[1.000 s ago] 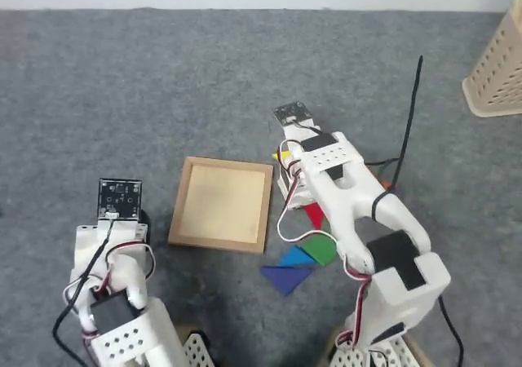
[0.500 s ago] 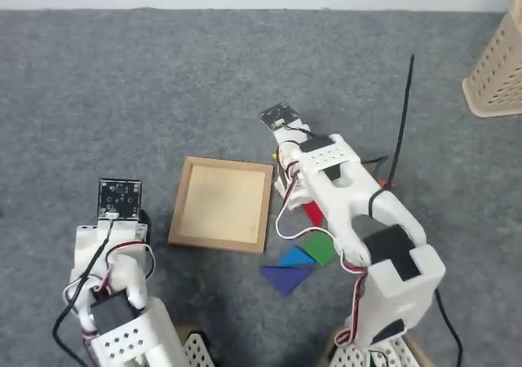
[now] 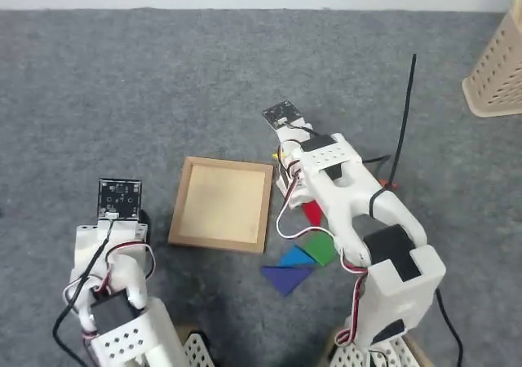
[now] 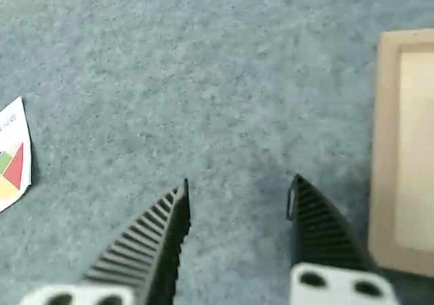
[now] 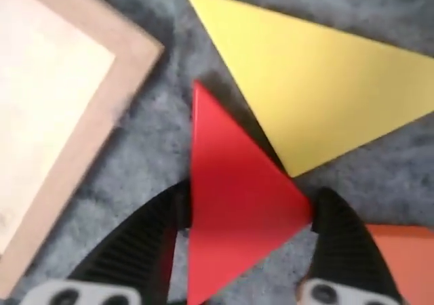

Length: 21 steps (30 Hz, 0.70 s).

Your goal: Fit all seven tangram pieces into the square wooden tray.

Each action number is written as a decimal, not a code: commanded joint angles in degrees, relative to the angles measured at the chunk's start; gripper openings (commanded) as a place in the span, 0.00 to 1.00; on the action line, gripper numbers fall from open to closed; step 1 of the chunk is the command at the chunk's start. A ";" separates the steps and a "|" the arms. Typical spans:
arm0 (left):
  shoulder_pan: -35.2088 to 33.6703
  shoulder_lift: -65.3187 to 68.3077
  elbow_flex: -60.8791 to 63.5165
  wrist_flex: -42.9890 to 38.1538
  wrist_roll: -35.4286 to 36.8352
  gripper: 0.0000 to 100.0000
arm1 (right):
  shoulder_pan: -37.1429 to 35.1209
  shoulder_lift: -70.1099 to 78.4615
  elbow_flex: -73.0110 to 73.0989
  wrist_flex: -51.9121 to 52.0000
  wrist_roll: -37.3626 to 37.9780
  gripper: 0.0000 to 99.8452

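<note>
The square wooden tray (image 3: 183, 205) lies on the grey carpet with nothing in it. My right gripper (image 5: 251, 200) is just off the tray's corner (image 5: 122, 81), shut on a red triangle (image 5: 230, 183) that touches both fingers. A large yellow triangle (image 5: 319, 95) lies beside it, and an orange piece (image 5: 403, 257) sits farther off. Green (image 3: 323, 249), blue (image 3: 294, 257) and dark blue (image 3: 287, 278) pieces lie near the right arm's base. My left gripper (image 4: 239, 183) hangs open over bare carpet beside the tray's edge (image 4: 386, 149).
A beige slatted basket (image 3: 497, 65) stands at the far right edge. A black cable (image 3: 404, 114) runs up behind the right arm. A printed card (image 4: 13, 156) lies on the carpet off to one side of the left gripper.
The right arm's wrist swung slightly toward the tray, then settled. The left arm has not moved.
</note>
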State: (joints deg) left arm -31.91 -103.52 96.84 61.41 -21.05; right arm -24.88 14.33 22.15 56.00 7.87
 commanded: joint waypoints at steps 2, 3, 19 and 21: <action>0.00 -0.53 -0.31 0.09 -0.44 0.22 | -0.66 -1.71 -2.64 2.95 -0.97 0.18; 0.00 -0.53 -0.31 0.09 -0.44 0.22 | -0.66 -2.86 -3.43 4.26 -0.97 0.17; 0.09 -0.53 -0.31 0.09 -0.44 0.22 | -2.15 -19.91 -1.49 9.63 -0.44 0.18; 0.09 -0.53 -0.31 0.18 -0.44 0.22 | -0.31 -19.21 -1.05 9.45 -0.35 0.21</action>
State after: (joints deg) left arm -31.91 -103.52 96.84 61.41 -21.05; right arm -26.64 -1.49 21.54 64.53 7.60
